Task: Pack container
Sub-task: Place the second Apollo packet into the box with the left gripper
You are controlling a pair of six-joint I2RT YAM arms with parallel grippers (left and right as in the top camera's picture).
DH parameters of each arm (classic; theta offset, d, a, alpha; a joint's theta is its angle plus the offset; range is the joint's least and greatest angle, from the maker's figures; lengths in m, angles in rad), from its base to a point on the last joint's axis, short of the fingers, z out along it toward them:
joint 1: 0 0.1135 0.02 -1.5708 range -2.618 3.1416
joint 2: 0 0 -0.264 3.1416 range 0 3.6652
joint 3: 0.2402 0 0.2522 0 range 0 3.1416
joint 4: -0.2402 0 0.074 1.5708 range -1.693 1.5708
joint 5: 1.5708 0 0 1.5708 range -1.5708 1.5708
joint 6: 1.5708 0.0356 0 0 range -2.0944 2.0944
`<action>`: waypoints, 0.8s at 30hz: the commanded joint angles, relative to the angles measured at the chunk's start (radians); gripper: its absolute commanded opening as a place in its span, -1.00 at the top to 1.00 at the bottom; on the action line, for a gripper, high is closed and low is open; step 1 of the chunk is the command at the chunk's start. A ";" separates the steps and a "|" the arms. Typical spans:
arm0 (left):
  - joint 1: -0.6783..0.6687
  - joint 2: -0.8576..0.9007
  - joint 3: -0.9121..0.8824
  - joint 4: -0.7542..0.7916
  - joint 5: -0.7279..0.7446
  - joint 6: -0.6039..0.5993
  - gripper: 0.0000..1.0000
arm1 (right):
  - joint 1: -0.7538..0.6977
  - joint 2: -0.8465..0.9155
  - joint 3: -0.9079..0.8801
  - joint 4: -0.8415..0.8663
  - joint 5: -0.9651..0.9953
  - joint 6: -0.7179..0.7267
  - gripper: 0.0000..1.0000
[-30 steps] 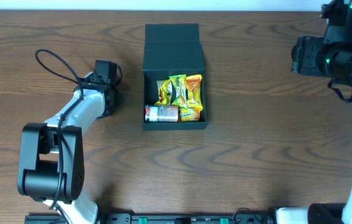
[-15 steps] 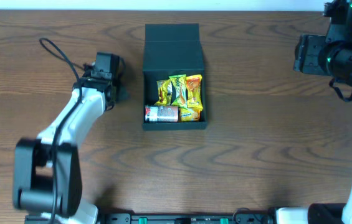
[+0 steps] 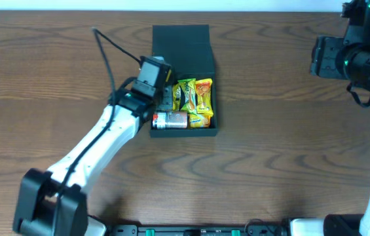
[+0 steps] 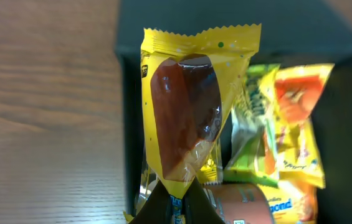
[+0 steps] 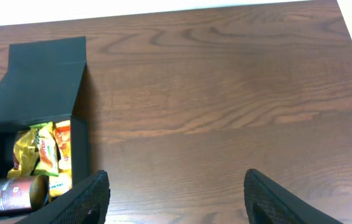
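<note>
The container (image 3: 181, 40) is a dark square box lying open mid-table, its flap lid folded back away from me. Inside lie a green packet (image 3: 186, 95), an orange packet (image 3: 203, 94) and a red can (image 3: 170, 119). My left gripper (image 4: 177, 196) is shut on the bottom seam of a yellow snack packet (image 4: 188, 118) with a brown snack showing through it. It hangs over the box's left side (image 4: 123, 124). My right gripper (image 5: 176, 186) stands open over bare wood, well right of the container (image 5: 42, 81).
The left arm (image 3: 106, 137) reaches diagonally from the front left up to the box, its cable (image 3: 112, 49) looping above the table. The right arm (image 3: 361, 59) fills the far right edge. Brown wooden tabletop (image 3: 270, 151) surrounds the box.
My left arm has swung right, from the table left of the box to over the box's left side. The right arm has barely moved.
</note>
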 commanded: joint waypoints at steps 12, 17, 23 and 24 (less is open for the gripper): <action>-0.001 0.115 0.004 -0.014 0.015 -0.160 0.88 | -0.011 0.000 0.004 -0.011 0.017 -0.006 -0.40; -0.001 0.120 0.004 -0.014 -0.007 -0.276 0.88 | -0.011 0.000 0.004 -0.011 0.018 -0.006 -0.40; -0.001 0.121 0.004 -0.010 -0.015 -0.289 0.35 | -0.011 0.000 0.004 -0.011 0.017 -0.007 -0.40; -0.001 0.120 0.004 -0.006 -0.014 -0.277 0.06 | -0.011 0.000 0.004 -0.011 0.017 -0.006 -0.40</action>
